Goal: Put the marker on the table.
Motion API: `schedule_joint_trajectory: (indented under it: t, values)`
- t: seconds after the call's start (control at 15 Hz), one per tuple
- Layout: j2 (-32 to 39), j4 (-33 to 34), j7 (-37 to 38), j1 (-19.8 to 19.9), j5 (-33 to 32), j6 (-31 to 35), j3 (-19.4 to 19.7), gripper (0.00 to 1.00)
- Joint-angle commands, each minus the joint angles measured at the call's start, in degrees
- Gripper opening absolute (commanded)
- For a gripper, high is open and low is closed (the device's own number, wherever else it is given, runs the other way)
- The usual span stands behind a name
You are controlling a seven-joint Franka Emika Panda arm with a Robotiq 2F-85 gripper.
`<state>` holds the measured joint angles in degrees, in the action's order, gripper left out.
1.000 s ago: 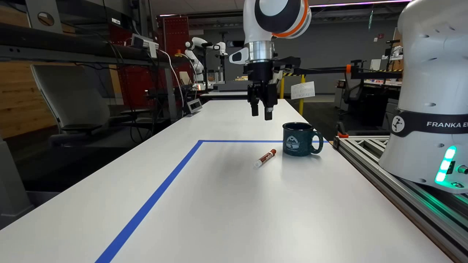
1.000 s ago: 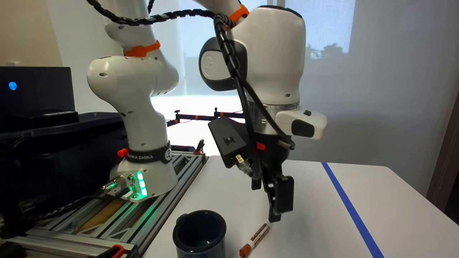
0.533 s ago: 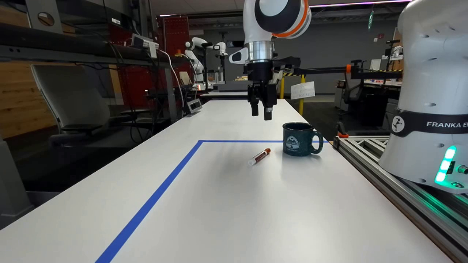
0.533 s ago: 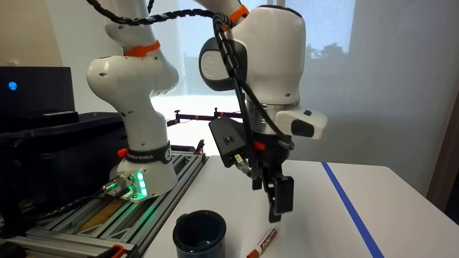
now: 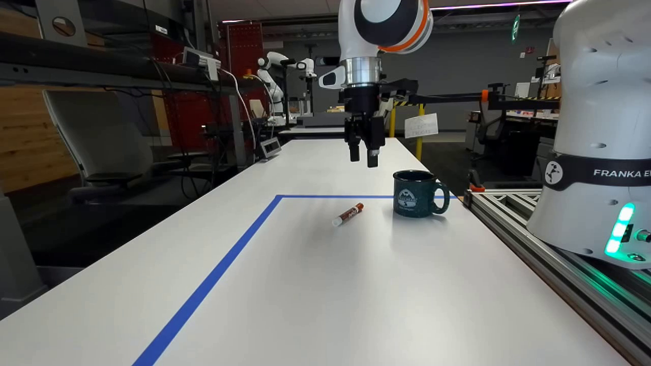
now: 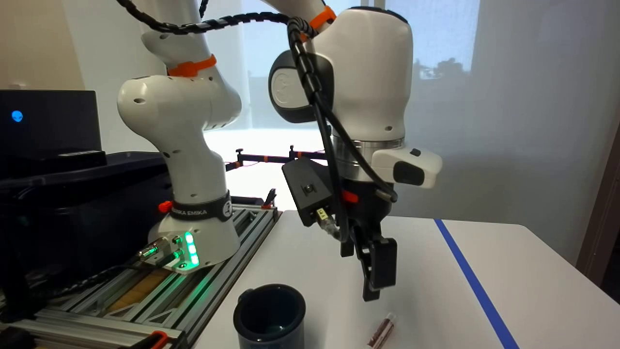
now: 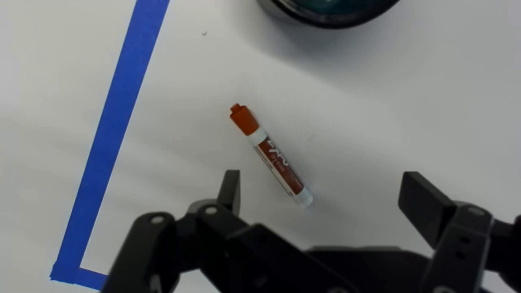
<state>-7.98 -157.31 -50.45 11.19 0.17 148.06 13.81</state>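
Observation:
The reddish-orange and white marker [image 5: 348, 215] lies flat on the white table [image 5: 305, 284], inside the blue tape lines, apart from the mug. It also shows in an exterior view [image 6: 381, 332], its near end cut off, and whole in the wrist view [image 7: 276, 158]. My gripper [image 5: 363, 157] is open and empty, pointing down above the table. In the wrist view its fingers [image 7: 321, 179] stand wide apart, and the marker's white end lies between their lines of sight, below them. Nothing touches the marker.
A dark teal mug [image 5: 414, 195] stands upright beside the marker, on the robot base side; its rim shows in the wrist view [image 7: 333, 18]. Blue tape [image 5: 218, 274] marks the table. A metal rail [image 5: 539, 264] runs along the table edge under the robot base.
The marker has moved across the table, away from the mug and toward the long blue tape line, with no gripper contact. The arm and open gripper look nearly still.

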Motion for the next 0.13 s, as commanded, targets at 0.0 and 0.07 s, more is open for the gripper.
schedule_joint_trajectory:
  t: [0.0, 0.07]
  values:
    - [-0.1, 0.0, 0.2, -0.4, -0.2, -0.1, 0.4, 1.00]
    - [-0.1, 0.0, 0.2, -0.4, -0.2, -0.1, 0.4, 1.00]
